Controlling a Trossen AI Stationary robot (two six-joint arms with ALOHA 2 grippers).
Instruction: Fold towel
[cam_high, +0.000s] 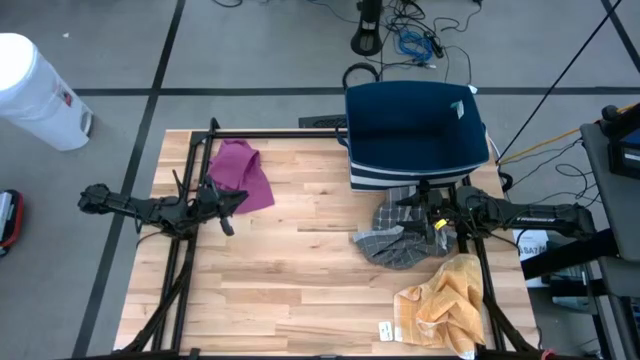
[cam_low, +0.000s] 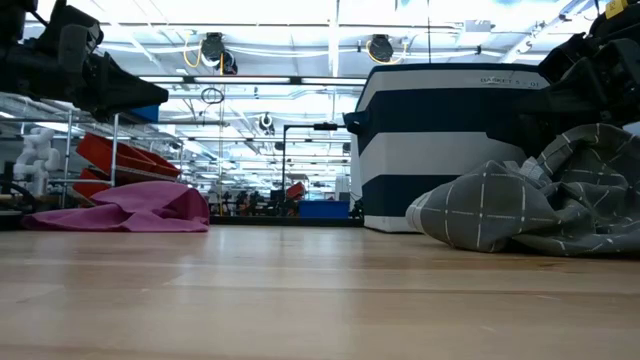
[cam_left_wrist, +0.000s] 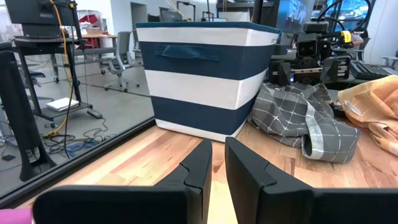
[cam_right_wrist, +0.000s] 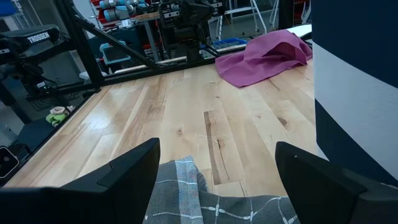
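Right gripper (cam_high: 432, 212) hangs directly over the grey checked towel (cam_high: 398, 238), fingers spread wide with nothing between them. In the right wrist view the two dark fingers (cam_right_wrist: 134, 167) stand far apart, and the grey cloth (cam_right_wrist: 186, 199) fills the gap below them. Whether the tips touch the fabric cannot be told.

Right arm reaches in from the table's right edge, roughly level, wrist pointed toward the table middle. From the low view its gripper sits above the towel heap (cam_low: 520, 205).

Grey towel: crumpled, unfolded, a loose mound with a pale grid pattern and a lighter hem showing in the left wrist view (cam_left_wrist: 298, 118). It lies on the right half of the wooden table (cam_high: 300, 290), just in front of the navy-and-white striped basket (cam_high: 415, 130) and touching or nearly touching its base.

Orange towel (cam_high: 445, 305), also rumpled, lies just beside the grey one, nearer the table's front right corner.

Left gripper (cam_high: 228, 205) is across the table on the left side, well apart from the grey towel. Its fingers (cam_left_wrist: 199, 168) stand close together with a narrow slit between them, holding nothing. Left arm lies level, coming in from the left edge.

Magenta towel (cam_high: 243, 175) lies bunched at the far left part of the table, just beside the left gripper.
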